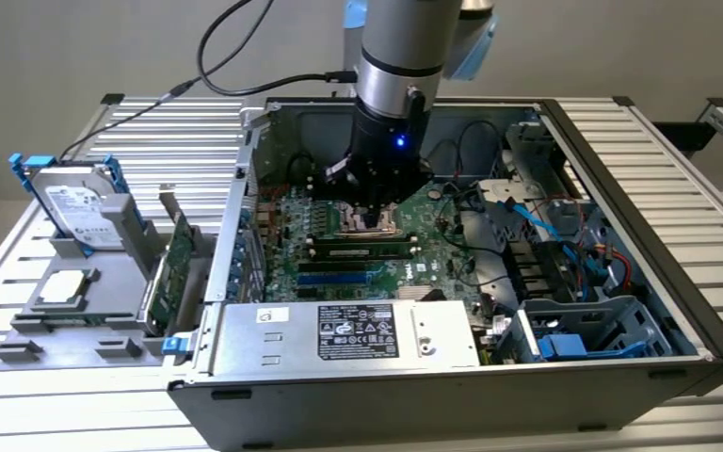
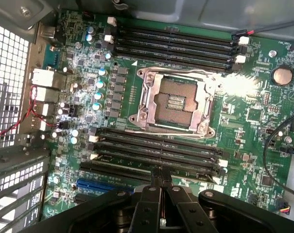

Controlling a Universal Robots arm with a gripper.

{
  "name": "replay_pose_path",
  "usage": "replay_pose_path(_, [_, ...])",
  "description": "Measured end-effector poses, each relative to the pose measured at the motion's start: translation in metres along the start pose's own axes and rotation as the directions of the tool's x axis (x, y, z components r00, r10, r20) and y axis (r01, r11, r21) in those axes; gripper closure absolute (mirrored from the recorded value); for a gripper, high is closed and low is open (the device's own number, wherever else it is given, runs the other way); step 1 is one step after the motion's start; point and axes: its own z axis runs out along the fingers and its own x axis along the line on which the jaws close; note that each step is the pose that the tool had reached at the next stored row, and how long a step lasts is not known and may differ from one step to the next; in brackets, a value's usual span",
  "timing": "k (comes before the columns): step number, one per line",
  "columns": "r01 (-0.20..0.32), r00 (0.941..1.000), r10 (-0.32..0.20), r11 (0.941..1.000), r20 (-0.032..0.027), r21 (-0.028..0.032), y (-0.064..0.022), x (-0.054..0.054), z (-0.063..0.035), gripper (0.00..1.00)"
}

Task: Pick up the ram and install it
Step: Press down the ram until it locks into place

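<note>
Your gripper (image 2: 161,175) is hovering with fingers clenched together, holding nothing, inside the open computer case (image 1: 625,160) just above the ram (image 1: 361,250), which is sitting seated in a motherboard (image 2: 263,111) slot beside the CPU socket (image 2: 175,103).

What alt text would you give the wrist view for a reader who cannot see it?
A robot gripper, its fingers shut together, hangs over a green motherboard inside an open computer case. Its tips sit above a ram stick seated among black memory slots, beside the empty metal-framed processor socket.
</note>
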Motion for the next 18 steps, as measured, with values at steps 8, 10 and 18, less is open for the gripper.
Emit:
replay_pose_path(8, [-0.025,0.9997,0.025,0.9997,0.0012,-0.0016,-0.0063,0.0012,-0.0003,0.89])
replay_pose_path(10, [-0.030,0.9995,0.030,0.9995,0.0015,-0.0019,-0.0071,0.0018,-0.0002,0.89])
replay_pose_path(18, [-0.030,0.9995,0.030,0.9995,0.0017,-0.0025,-0.0071,0.0019,-0.0002,0.89])
